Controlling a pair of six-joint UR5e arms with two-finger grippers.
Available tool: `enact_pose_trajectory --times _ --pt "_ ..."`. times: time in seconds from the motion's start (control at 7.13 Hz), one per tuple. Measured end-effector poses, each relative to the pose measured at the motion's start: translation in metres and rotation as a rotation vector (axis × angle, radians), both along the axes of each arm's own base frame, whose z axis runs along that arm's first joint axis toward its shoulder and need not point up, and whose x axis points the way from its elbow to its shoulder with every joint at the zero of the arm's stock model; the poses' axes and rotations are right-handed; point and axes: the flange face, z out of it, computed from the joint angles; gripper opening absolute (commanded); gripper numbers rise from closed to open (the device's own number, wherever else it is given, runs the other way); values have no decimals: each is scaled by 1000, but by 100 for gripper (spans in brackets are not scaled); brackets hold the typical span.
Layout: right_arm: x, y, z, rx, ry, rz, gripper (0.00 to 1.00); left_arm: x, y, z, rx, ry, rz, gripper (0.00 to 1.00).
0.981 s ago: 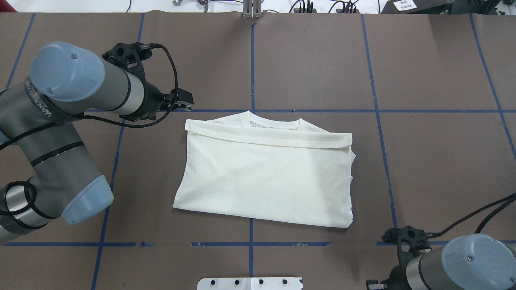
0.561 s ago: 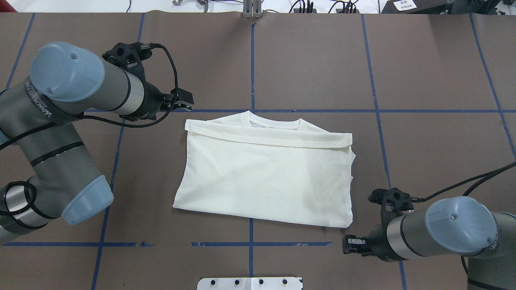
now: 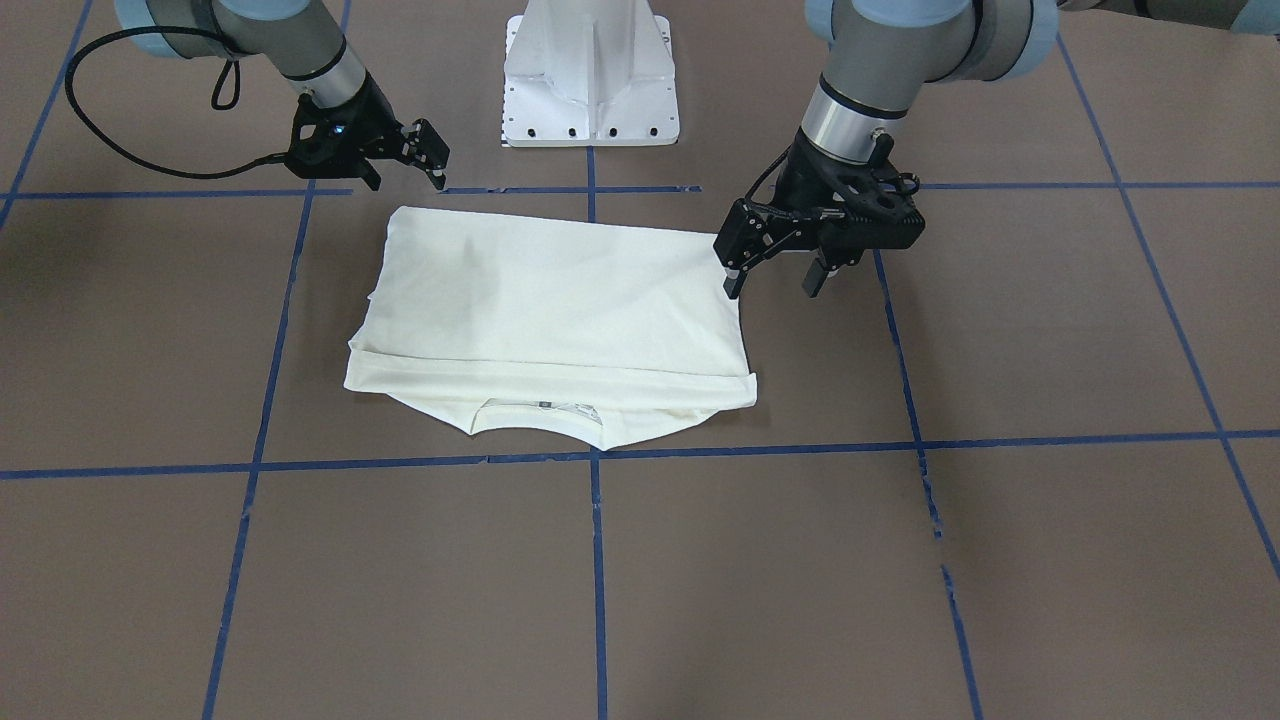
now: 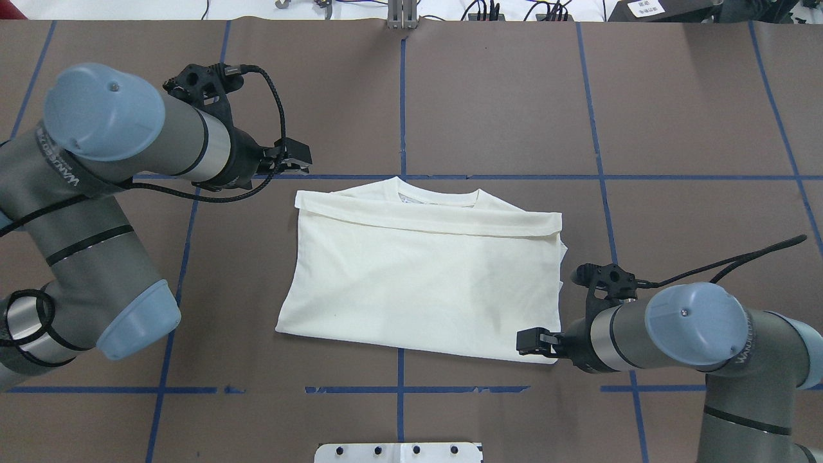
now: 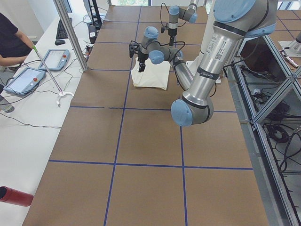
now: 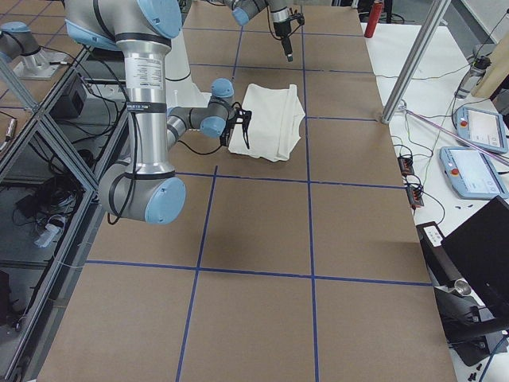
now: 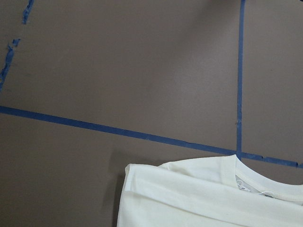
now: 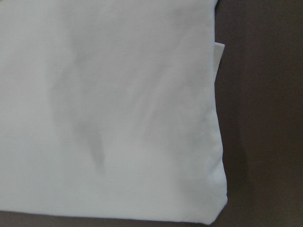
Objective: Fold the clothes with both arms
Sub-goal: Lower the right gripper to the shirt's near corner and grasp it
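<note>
On your surface (image 4: 694, 116), the folded cream shirt (image 4: 418, 276) has a neck label (image 3: 560, 405) you cannot read. Left tool (image 3: 775, 283) and right tool (image 4: 527, 341): fingers apart.

A cream shirt (image 4: 418, 276) lies folded near the middle of the brown surface (image 4: 694, 116), plain side up, its neckline turned toward the far edge. Blue tape lines (image 4: 598, 128) divide the surface into squares. The left claw (image 4: 297, 157) hangs just off the shirt's far-left corner, its fingers apart. The right claw (image 4: 532, 341) sits over the shirt's near-right corner, pointing almost straight down. A white plate (image 4: 398, 453) with dark holes lies at the middle of the near edge, and a metal bracket (image 4: 402, 14) stands at the middle of the far edge.
</note>
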Motion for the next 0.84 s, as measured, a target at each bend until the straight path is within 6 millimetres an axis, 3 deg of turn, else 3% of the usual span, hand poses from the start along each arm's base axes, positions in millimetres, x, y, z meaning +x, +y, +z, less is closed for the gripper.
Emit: enact_pose_trajectory --times 0.7,0.84 --pt "-15 -10 23 -2 50 9 92 -3 3 -5 7 10 3 100" --pt "-17 -10 27 -4 57 9 81 -3 3 -5 7 11 3 100"
